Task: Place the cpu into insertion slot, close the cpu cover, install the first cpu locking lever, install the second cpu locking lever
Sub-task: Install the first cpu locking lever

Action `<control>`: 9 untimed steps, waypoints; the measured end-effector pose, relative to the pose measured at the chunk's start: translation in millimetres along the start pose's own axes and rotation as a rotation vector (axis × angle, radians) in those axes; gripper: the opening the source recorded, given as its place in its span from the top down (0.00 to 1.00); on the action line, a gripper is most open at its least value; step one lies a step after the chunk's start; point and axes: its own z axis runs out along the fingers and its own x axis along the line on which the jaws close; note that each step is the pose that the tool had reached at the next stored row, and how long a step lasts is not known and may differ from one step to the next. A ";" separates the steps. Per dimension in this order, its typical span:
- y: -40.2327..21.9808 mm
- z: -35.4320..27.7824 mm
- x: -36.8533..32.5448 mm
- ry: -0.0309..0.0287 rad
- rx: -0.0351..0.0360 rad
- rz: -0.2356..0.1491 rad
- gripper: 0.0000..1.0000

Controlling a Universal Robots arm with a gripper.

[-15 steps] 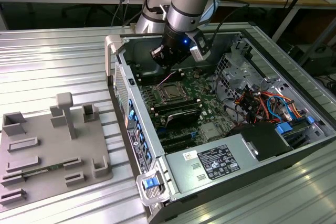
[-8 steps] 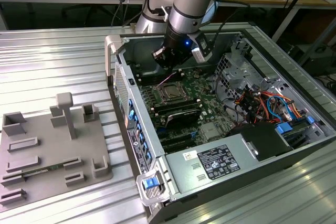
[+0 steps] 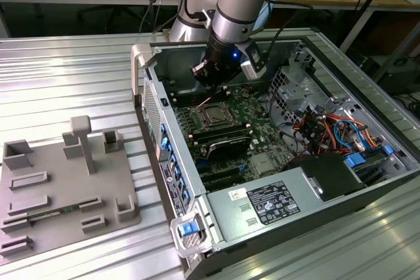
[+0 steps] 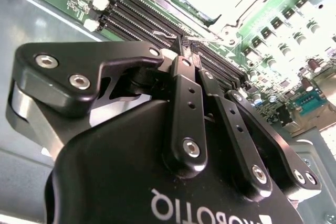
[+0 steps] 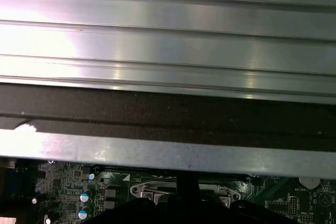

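The matte black gripper (image 4: 189,46) has its slim, flat fingers (image 4: 181,93) pressed together, nothing visibly between them. Just beyond their tips sits the square insertion slot (image 3: 214,118), rimmed by the thin, shiny metal cpu cover (image 4: 239,19).

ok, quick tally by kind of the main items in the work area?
computer case: 1
insertion slot: 1
grey fixture plate: 1
robot arm: 1
pincer: 1
Total: 5
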 end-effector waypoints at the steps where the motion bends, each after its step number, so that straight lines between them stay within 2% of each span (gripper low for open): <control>1: -0.4 0.0 0.0 0.0001 0.0018 0.000 0.89; 6: -1.5 0.1 0.0 0.0009 0.0135 0.000 0.89; 9: -1.5 0.4 -0.1 0.0018 0.0146 -0.008 0.89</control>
